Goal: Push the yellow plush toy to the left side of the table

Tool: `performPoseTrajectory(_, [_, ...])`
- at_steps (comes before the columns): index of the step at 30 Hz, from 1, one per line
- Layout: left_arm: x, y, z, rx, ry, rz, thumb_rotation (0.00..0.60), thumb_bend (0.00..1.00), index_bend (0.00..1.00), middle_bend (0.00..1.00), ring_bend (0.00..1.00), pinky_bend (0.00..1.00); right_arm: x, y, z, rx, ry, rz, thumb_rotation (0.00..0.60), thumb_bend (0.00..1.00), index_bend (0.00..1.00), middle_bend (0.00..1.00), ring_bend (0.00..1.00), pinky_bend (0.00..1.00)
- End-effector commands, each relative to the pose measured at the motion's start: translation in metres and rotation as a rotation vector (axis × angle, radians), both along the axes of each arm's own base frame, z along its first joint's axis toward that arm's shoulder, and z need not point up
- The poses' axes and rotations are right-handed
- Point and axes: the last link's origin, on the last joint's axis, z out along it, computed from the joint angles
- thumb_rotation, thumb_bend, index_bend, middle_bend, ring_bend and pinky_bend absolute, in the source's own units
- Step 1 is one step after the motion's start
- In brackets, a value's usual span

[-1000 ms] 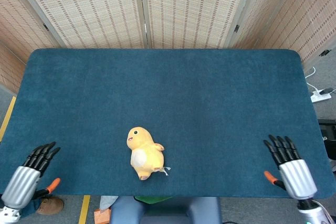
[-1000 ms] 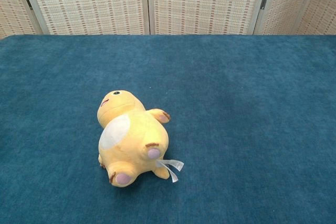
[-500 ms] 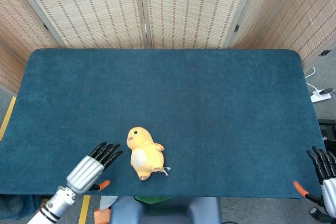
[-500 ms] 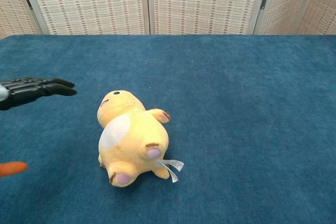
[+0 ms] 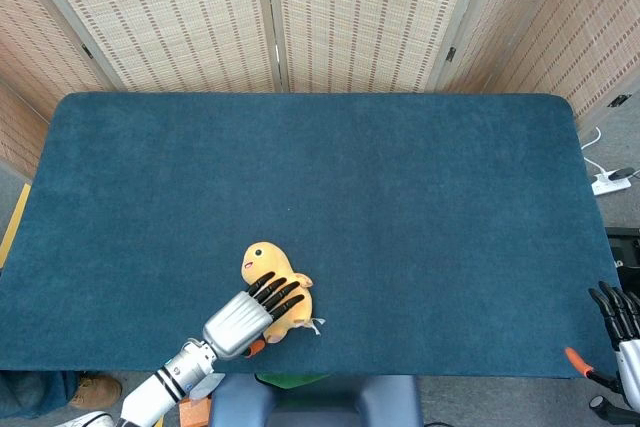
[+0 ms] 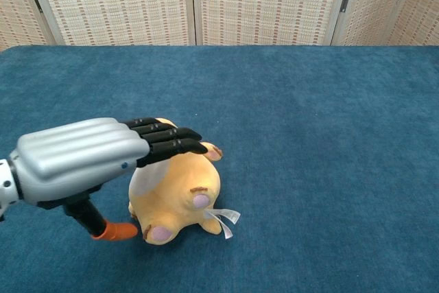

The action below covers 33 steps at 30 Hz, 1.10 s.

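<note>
The yellow plush toy [image 5: 285, 299] lies on its back near the table's front edge, left of centre, head pointing away from me; in the chest view the plush toy [image 6: 180, 193] shows its white belly and pink feet. My left hand [image 5: 252, 310] hovers flat over it, fingers straight and spread across its body; in the chest view the left hand [image 6: 96, 154] covers the toy's head and upper belly. Whether it touches the toy I cannot tell. My right hand [image 5: 620, 325] sits open off the table's right front corner, holding nothing.
The dark blue table [image 5: 320, 177] stretches wide around the toy. Woven folding screens [image 5: 270, 17] stand behind the far edge. A power strip [image 5: 610, 183] lies on the floor to the right.
My left hand has swung from the table's left front corner rightward and now sits over the toy. The right hand has drawn back off the right edge. The toy has not moved.
</note>
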Motion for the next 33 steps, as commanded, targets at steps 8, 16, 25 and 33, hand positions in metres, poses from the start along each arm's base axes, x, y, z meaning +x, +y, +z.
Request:
performPoseTrajectory(8, [0.008,0.023,-0.048,-0.049,0.125,-0.007,0.6,0.25,0.0,0.03,0.0,0.15,-0.004,0.003,0.008,0.088,-0.061,-0.013,0.6,0.16,0.0,0.0,0.0,0.0])
performPoseTrajectory(16, [0.001,0.027,-0.052,0.004,0.14,-0.006,0.6,0.45,0.27,0.34,0.31,0.67,-0.008,0.001,0.009,0.113,-0.074,-0.051,0.6,0.16,0.0,0.0,0.0,0.0])
performPoseTrajectory(25, [-0.024,0.017,-0.03,0.184,0.008,-0.069,0.6,0.69,0.66,0.8,0.69,0.98,-0.004,0.004,0.009,0.132,-0.076,-0.039,0.6,0.17,0.0,0.0,0.0,0.0])
performPoseTrajectory(33, [-0.065,-0.004,0.039,0.384,-0.048,-0.129,0.6,0.71,0.68,0.83,0.72,1.0,0.002,0.007,0.001,0.164,-0.068,-0.025,0.6,0.17,0.0,0.0,0.0,0.0])
